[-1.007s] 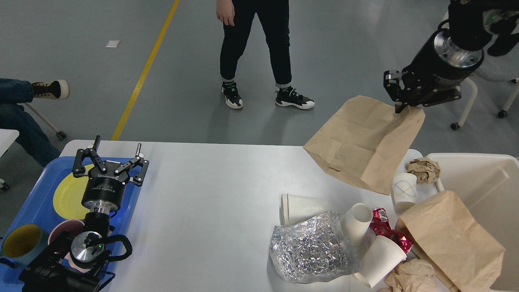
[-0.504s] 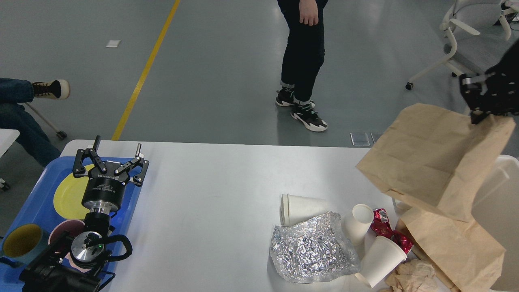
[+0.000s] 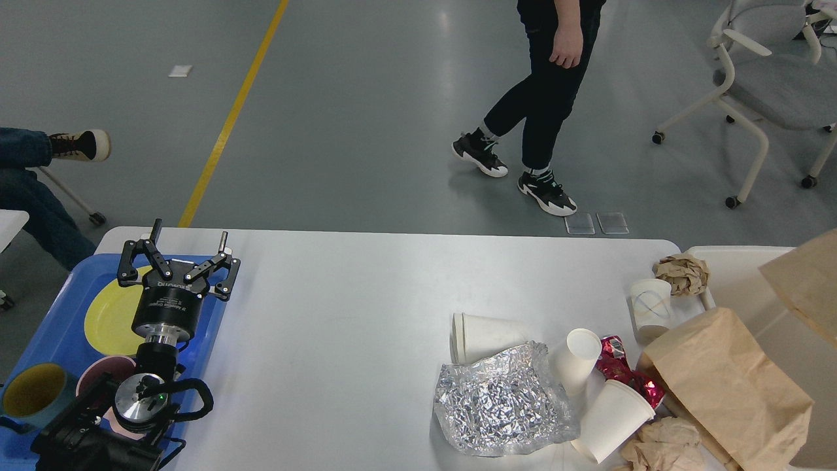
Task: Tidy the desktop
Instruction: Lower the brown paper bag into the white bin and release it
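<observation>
The white desktop (image 3: 366,294) fills the lower view. My left gripper (image 3: 176,252) is open and empty, held over the blue tray (image 3: 59,307) at the desktop's left end. My right gripper is out of view past the right edge. A brown paper bag (image 3: 807,281) hangs at the right edge over the cream-white bin (image 3: 739,261). Litter lies at the right: crumpled foil (image 3: 500,402), several white paper cups (image 3: 484,335), a red wrapper (image 3: 621,369), crumpled brown paper (image 3: 683,273) and a second brown bag (image 3: 726,386).
The tray holds a yellow plate (image 3: 108,317), a pink bowl (image 3: 98,386) and a teal mug (image 3: 33,392). A person (image 3: 543,98) walks behind the table. A wheeled chair (image 3: 771,85) stands at the back right. A seated person's leg (image 3: 33,150) is at the left.
My right arm has swung right out of view, carrying the brown paper bag from above the table's back right to over the bin. The person has walked right. My left arm has not moved.
</observation>
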Controlling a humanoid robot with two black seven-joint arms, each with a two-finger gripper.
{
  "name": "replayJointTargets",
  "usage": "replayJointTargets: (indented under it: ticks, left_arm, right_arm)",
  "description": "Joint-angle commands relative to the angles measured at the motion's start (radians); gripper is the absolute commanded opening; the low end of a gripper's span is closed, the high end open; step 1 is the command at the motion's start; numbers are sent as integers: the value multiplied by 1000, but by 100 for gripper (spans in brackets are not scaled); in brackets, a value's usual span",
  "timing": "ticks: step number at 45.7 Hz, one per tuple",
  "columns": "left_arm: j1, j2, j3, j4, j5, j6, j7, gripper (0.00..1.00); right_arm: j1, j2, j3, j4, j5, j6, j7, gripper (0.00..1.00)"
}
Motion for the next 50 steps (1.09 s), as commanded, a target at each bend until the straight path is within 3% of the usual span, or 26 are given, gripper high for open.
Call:
replayJointTargets:
  ticks: [1,9,20,32,49,50]
  left_arm:
    - [0,0,0,0,0,0,0,96]
    - [0,0,0,0,0,0,0,96]
    - [0,0,0,0,0,0,0,96]
    - [0,0,0,0,0,-2,0,96]
    - [0,0,0,0,0,0,0,96]
    - [0,0,0,0,0,0,0,96]
  right_arm:
    - [-289,-23,130,-185,10,-99,0,0]
    - [-721,3,366,-464,73,-158,5,0]
    - [-1182,215,655,-784,88,-236,9,0]
    - [-1351,373,681,-897,90,-287,8,0]
    - [-1414,440,684,-922,90,-297,5,0]
    - [-1414,439,684,-922,90,-302,5,10]
